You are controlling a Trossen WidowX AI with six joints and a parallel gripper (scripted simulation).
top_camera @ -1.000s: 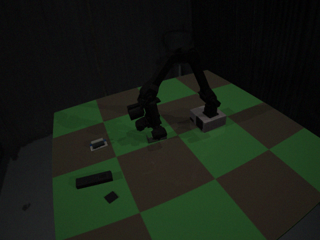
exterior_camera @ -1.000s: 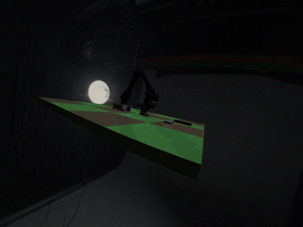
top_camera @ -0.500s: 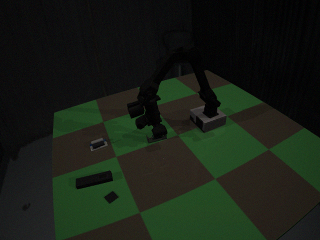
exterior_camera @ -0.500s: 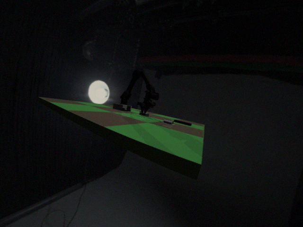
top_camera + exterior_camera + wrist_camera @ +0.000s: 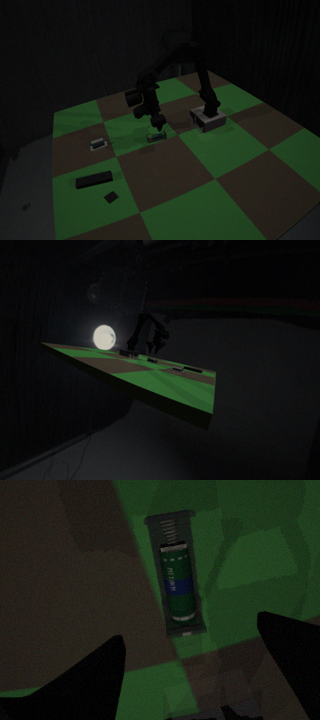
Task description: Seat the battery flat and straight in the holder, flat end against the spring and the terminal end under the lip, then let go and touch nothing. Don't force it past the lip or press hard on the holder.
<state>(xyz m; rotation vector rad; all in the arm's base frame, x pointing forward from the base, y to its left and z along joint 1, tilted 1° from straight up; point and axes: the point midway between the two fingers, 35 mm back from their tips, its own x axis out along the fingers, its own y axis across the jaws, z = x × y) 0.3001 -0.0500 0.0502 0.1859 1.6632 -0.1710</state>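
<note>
Dim light falls on a green and brown checkered surface [image 5: 232, 165] in a dark room, with one bright round lamp [image 5: 104, 337] behind it in the exterior view. On a green square lies the holder [image 5: 156, 137], and the battery [image 5: 178, 582] lies lengthwise inside it, green with a blue band, one end against the spring [image 5: 170, 531] and the other at the holder's far end; whether that end sits under the lip is too dark to tell. Above it hangs the claw [image 5: 194, 674], spread wide, pinching nothing, clear of both battery and holder. Its two dark fingers frame the holder in the wrist view. The arm rises from a pale base [image 5: 208, 119]. Well apart to the left sit a second holder [image 5: 98, 144], a long black bar [image 5: 94, 179] and a small black square [image 5: 111, 197].
</note>
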